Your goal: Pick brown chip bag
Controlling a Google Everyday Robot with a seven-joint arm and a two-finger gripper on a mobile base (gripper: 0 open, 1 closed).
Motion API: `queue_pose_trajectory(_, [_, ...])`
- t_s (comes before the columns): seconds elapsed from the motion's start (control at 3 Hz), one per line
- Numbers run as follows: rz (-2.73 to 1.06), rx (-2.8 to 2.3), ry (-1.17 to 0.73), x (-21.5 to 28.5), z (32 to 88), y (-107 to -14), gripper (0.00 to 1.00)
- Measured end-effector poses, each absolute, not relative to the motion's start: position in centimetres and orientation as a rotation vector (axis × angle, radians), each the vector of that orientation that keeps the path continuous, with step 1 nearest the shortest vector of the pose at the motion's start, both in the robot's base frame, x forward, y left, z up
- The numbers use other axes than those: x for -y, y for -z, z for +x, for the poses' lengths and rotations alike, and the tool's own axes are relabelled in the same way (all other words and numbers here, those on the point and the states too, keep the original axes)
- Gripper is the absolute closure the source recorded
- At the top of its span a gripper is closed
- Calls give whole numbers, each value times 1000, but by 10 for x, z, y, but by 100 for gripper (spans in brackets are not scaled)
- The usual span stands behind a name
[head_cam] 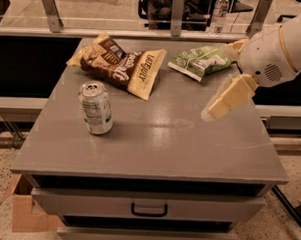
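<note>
The brown chip bag [120, 64] lies flat at the back left of the grey table [154, 142], its yellow "LATE JULY" end pointing right. My gripper [225, 99] hangs above the table's right side on a white arm that comes in from the upper right. It is well to the right of the brown bag and holds nothing that I can see.
A silver soda can [96, 107] stands upright left of centre, in front of the brown bag. A smaller green and white bag [200, 60] lies at the back right, near the arm. The table has a drawer with a handle [149, 210]. A cardboard box [24, 211] sits on the floor at the left.
</note>
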State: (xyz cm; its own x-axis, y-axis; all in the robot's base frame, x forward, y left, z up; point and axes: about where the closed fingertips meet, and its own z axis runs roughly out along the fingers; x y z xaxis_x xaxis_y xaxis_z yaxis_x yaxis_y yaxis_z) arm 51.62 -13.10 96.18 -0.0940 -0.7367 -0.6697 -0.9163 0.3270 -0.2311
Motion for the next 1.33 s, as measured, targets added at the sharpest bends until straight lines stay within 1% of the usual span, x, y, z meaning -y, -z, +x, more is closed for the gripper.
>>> queue_pose_trajectory(0.33, [-1436, -1860, -299, 124, 541, -967, 0])
queue_pose_trajectory(0.67, [-1424, -1867, -309, 108, 551, -960, 0])
queue_pose_trajectory(1.0, [-1361, -1886, -317, 96, 596, -904, 0])
queue_pose_trajectory(1.33, [-1356, -1884, -321, 94, 596, -904, 0])
